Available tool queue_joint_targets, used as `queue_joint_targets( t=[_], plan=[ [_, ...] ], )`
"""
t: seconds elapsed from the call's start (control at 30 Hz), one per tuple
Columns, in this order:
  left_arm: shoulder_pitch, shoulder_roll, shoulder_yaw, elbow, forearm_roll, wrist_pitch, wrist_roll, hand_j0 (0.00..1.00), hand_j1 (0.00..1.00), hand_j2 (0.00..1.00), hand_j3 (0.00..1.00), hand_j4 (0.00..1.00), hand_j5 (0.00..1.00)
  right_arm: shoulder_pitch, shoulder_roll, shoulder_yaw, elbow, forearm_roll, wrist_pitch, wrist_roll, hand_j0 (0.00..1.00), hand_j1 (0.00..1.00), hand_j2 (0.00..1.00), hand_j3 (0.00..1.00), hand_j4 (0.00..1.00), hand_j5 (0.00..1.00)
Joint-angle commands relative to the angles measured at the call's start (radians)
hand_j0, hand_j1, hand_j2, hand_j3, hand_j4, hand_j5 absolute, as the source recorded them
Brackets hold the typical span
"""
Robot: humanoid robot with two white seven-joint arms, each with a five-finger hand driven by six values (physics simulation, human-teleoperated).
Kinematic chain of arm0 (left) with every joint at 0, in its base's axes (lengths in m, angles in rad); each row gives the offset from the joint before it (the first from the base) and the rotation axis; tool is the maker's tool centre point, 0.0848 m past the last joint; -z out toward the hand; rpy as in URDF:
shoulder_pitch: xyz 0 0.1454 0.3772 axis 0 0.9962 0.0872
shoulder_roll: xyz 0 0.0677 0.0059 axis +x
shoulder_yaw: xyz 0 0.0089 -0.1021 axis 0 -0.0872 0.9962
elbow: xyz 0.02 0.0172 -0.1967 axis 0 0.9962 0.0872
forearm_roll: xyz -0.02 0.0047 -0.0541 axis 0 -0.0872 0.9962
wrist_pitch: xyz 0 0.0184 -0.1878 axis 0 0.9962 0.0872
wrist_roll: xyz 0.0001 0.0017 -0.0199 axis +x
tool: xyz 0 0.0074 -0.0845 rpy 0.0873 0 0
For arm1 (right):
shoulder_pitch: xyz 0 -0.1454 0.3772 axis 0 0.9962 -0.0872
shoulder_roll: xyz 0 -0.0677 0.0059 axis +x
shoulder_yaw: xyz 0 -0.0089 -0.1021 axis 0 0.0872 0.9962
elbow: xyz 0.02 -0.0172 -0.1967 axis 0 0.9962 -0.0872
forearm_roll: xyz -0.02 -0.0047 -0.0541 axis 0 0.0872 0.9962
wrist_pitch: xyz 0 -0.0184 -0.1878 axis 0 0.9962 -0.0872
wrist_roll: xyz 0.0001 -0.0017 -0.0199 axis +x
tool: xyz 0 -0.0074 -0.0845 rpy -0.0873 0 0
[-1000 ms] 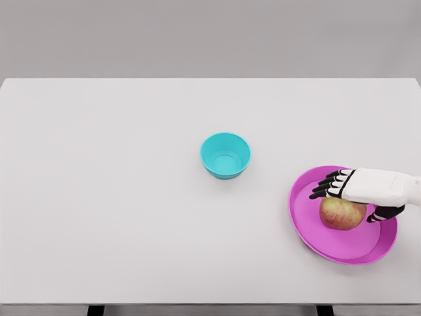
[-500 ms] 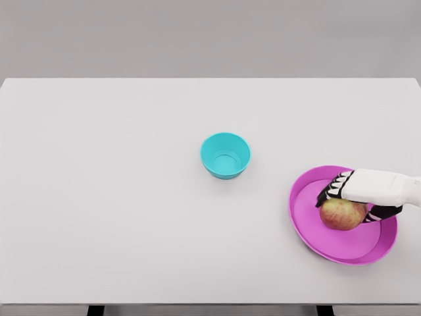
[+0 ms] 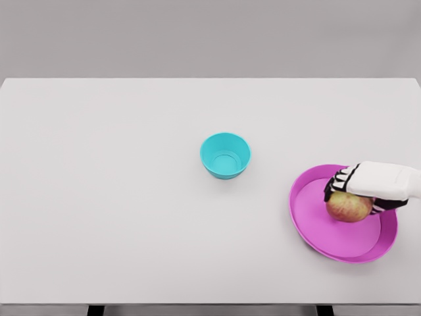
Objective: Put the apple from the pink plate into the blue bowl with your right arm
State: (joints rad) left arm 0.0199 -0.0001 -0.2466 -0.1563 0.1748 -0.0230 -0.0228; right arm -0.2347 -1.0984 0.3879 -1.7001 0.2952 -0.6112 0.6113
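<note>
A: Apple (image 3: 347, 207)?
B: Over the pink plate (image 3: 309, 217), right side of the desk (image 3: 99, 197), near edge. Right hand (image 3: 368, 187) on top of it, fingers (image 3: 337, 185) curled down the left face, thumb on the near right. Gripping the apple.

A: What changed?
B: A second ago the fingers were stretched flat above it. Half a second ago they were bending. Now they're wrapped. Apple also sits a touch higher and further right in the frame than before, so it looks like the lift has started. Can't say whether it's clear of the plate.

A: Meaning for the task?
B: Grasp phase looks done; transport comes next, by my read. Nothing delivered yet.

A: Bowl?
B: Blue bowl (image 3: 225, 155), mid-desk, left of and farther back than the plate, well apart from it. Empty, upright.

A: Risk?
B: Round fruit, top-down grip; could slip if the fingers aren't far enough under. Needs enough height to clear the plate rim, then the bowl rim.

A: Left arm?
B: Not in view.
</note>
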Motion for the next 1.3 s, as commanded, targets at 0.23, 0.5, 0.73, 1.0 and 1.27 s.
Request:
queue_joint_targets(
  t=[0.23, 0.5, 0.73, 1.0, 1.27],
  plan=[
    [0.0, 0.0, 0.0, 0.0, 0.0, 0.0, 0.0, 1.0, 1.0, 1.0, 1.0, 1.0, 1.0, -0.015, 0.003, -0.096, 0.011, -0.008, 0.0, 0.0, 0.52, 0.52, 0.52, 0.52, 0.52, 0.52],
    [0.0, 0.0, 0.001, 0.0, 0.0, 0.0, 0.0, 1.0, 1.0, 1.0, 1.0, 1.0, 1.0, -0.123, 0.143, -0.116, 0.083, -0.002, 0.0, 0.0, 0.52, 0.52, 0.52, 0.52, 0.52, 0.52],
    [0.0, 0.0, 0.0, 0.0, 0.0, 0.0, 0.0, 1.0, 1.0, 1.0, 1.0, 1.0, 1.0, -0.175, 0.198, -0.107, 0.089, 0.001, 0.0, 0.0, 0.49, 0.49, 0.49, 0.49, 0.49, 0.49],
    [0.0, 0.0, 0.0, 0.0, 0.0, 0.0, 0.0, 1.0, 1.0, 1.0, 1.0, 1.0, 1.0, -0.192, 0.275, -0.106, 0.106, 0.008, 0.0, 0.0, 0.49, 0.49, 0.49, 0.49, 0.49, 0.49],
    [0.0, 0.0, 0.0, 0.0, 0.0, 0.0, 0.0, 1.0, 1.0, 1.0, 1.0, 1.0, 1.0, -0.218, 0.399, -0.106, 0.152, 0.051, 0.0, 0.0, 0.49, 0.49, 0.49, 0.49, 0.49, 0.49]
  ],
)
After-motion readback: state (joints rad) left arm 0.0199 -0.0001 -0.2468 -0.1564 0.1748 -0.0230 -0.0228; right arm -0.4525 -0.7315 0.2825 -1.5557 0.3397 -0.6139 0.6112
